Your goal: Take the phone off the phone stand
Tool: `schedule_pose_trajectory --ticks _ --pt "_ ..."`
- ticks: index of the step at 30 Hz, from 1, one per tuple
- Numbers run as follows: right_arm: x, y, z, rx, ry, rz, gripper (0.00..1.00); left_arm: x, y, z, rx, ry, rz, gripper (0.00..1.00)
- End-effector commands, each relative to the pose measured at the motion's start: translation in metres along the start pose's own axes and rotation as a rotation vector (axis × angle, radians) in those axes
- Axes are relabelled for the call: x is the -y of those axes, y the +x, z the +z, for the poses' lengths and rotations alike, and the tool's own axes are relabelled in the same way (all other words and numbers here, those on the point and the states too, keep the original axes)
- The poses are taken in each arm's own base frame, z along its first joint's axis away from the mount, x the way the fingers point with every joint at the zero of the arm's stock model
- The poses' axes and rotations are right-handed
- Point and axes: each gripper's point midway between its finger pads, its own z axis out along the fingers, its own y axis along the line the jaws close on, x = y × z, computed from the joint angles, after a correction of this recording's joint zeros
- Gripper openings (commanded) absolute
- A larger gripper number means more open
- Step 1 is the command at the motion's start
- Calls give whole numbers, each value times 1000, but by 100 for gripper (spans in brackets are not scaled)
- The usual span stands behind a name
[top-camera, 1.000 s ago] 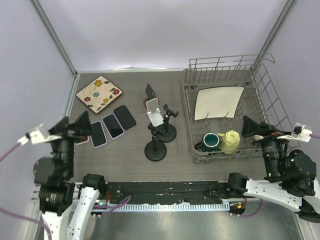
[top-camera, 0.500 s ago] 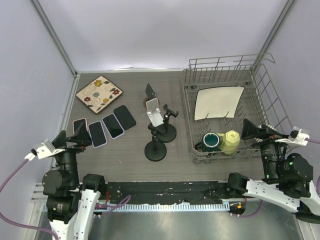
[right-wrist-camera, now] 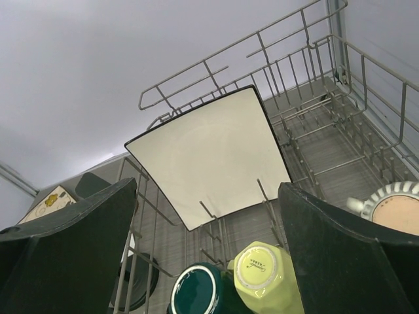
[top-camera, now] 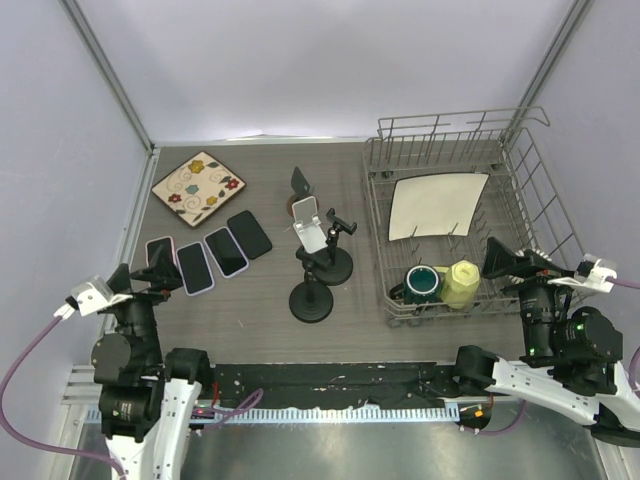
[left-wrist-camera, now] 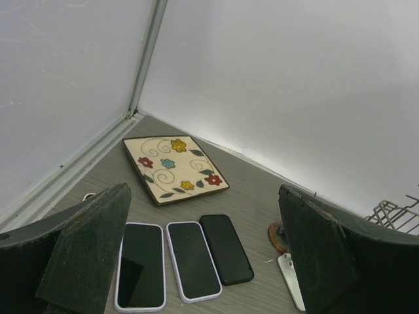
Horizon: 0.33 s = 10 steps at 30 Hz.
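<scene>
A white phone [top-camera: 309,224] leans in the clamp of a black phone stand [top-camera: 312,301] at the table's middle. Its upper end shows in the left wrist view [left-wrist-camera: 290,281]. A second black stand [top-camera: 335,264] is just behind it, and a small stand with a brown base [top-camera: 300,183] is further back. My left gripper [top-camera: 140,278] is open and empty at the near left, well away from the stands. In its wrist view [left-wrist-camera: 206,275] it points towards several phones lying flat. My right gripper [top-camera: 520,264] is open and empty by the dish rack's near right corner, also seen in its wrist view [right-wrist-camera: 209,261].
Several phones [top-camera: 226,250] lie flat in a row left of the stands, and three show in the left wrist view [left-wrist-camera: 192,260]. A flowered square plate [top-camera: 199,187] lies back left. A wire dish rack [top-camera: 520,150] on the right holds a white plate [top-camera: 437,205], a teal mug [top-camera: 422,282] and a yellow-green cup [top-camera: 461,281].
My left arm has dropped back towards the near edge, uncovering the leftmost flat phone. My right arm has shifted slightly. The phone and the stands have not moved.
</scene>
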Motion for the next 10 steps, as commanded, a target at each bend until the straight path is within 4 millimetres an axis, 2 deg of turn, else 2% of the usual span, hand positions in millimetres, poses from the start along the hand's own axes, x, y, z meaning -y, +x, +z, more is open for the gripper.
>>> schedule_pose_trajectory --ticks 1,10 --pt "5 -5 0 11 25 15 94 2 -19 -7 88 19 -34 100" --pt "3 -3 1 10 29 -1 95 3 -19 -7 90 31 -26 100"
